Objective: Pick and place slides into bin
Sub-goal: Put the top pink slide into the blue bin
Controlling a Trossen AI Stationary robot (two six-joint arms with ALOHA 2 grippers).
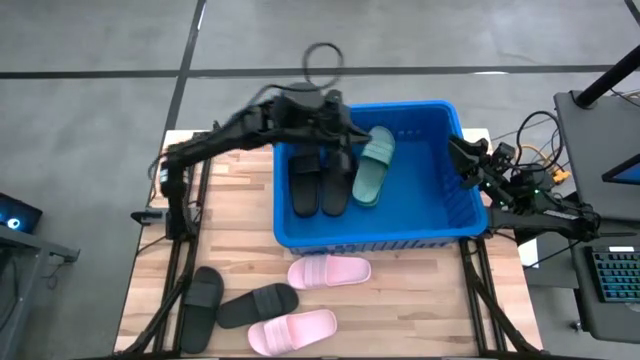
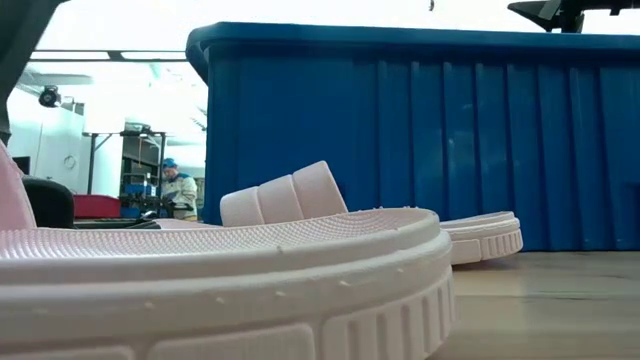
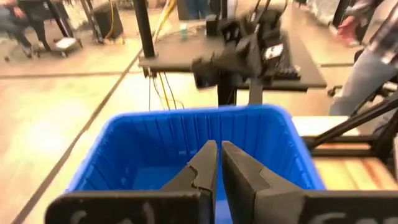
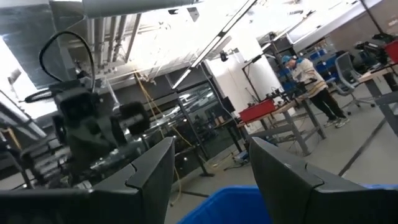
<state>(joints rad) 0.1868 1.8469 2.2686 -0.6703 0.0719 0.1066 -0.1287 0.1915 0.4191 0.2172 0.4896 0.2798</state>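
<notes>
Left claw [image 1: 345, 128] over bin [image 1: 455, 215], seemingly empty, nearly closed

Overhead, table-level and both wrist cameras all share the bin [image 1: 440, 232], the low one from close.

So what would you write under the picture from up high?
Left gripper over the blue bin, three slides inside, four still on the table.

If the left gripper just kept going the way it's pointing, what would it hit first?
Probably the bin's far inner wall. The left gripper hangs over the bin, aimed across it toward that wall, with the right gripper beyond the rim. How steeply it tilts is unclear, so it might meet the bin floor first.
</notes>
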